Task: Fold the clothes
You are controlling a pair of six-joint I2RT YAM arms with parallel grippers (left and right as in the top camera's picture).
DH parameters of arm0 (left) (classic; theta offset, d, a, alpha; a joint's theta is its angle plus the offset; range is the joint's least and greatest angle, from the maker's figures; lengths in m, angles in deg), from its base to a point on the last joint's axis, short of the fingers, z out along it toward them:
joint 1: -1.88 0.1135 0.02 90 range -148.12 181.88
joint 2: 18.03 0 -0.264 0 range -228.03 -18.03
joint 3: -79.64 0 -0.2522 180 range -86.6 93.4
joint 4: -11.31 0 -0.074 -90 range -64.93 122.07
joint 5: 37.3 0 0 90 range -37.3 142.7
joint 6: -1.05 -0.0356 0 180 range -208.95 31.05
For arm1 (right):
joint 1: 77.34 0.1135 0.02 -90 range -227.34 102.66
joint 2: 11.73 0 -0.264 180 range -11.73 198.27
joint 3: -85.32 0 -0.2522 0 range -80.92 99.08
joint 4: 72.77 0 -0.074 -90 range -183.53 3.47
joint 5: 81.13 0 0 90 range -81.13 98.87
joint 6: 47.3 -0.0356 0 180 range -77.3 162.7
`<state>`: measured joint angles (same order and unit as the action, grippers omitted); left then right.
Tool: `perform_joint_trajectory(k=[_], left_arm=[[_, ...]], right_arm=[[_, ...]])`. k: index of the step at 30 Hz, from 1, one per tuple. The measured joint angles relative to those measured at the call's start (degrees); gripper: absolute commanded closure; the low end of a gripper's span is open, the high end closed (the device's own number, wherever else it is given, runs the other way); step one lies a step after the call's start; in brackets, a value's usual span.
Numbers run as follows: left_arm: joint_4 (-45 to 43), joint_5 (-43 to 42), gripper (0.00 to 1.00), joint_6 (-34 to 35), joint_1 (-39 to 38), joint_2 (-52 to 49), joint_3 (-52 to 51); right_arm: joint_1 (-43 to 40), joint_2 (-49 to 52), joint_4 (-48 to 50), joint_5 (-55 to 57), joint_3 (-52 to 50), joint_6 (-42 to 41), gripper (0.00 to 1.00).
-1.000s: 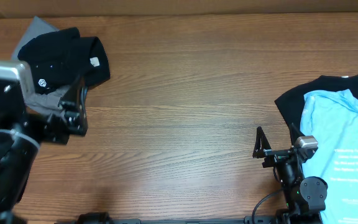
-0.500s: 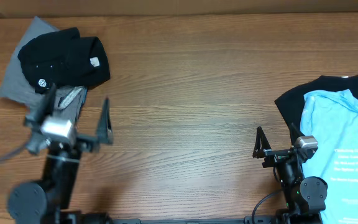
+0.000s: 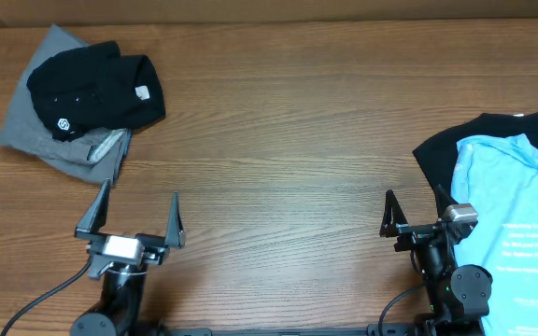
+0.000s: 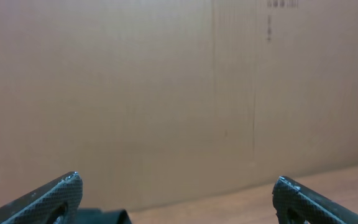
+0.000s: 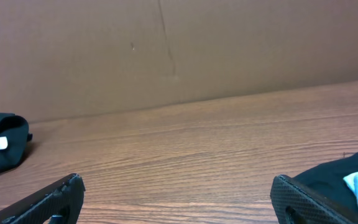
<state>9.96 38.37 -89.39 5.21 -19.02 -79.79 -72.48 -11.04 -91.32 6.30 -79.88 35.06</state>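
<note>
While left gripper [image 3: 140, 192] and right gripper [image 3: 415, 200] gape empty, black shirt [image 3: 101, 84] lies bunched on grey trousers [image 3: 34, 121] at ten o'clock, blue tee [image 3: 507, 201] at three — risk: one pinch may lift both layers.

Black shirt [image 3: 96, 89] bunched – far-left corner

Table [image 3: 288, 140], far left corner: shirt [image 3: 96, 89] lies on trousers [image 3: 31, 117]. Table, right edge: tee [image 3: 507, 215] lies on a second garment [image 3: 437, 154]. Table, near edge: left gripper [image 3: 139, 189] towards the left; right gripper [image 3: 414, 192] towards the right, just beside the second garment.
</note>
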Motion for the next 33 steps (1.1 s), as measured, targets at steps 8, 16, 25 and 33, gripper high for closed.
perform_joint_trajectory(k=[8,16,25,33], left_arm=[[-3.72,0.04,0.00,0.13,-0.37,0.09,-6.32],[4.59,0.07,0.00,0.13,-0.37,0.13,-6.34],[13.68,0.07,0.00,0.11,-0.37,0.13,-6.34],[18.16,0.26,0.00,0.13,-0.37,-0.02,-6.36]], right_arm=[[0.00,0.00,0.02,0.02,0.00,-0.02,0.00],[-0.02,0.00,0.02,0.02,0.00,-0.02,0.00],[-0.02,0.00,0.02,0.00,0.00,0.00,0.00],[0.00,0.00,0.00,0.02,0.00,0.00,0.00]])
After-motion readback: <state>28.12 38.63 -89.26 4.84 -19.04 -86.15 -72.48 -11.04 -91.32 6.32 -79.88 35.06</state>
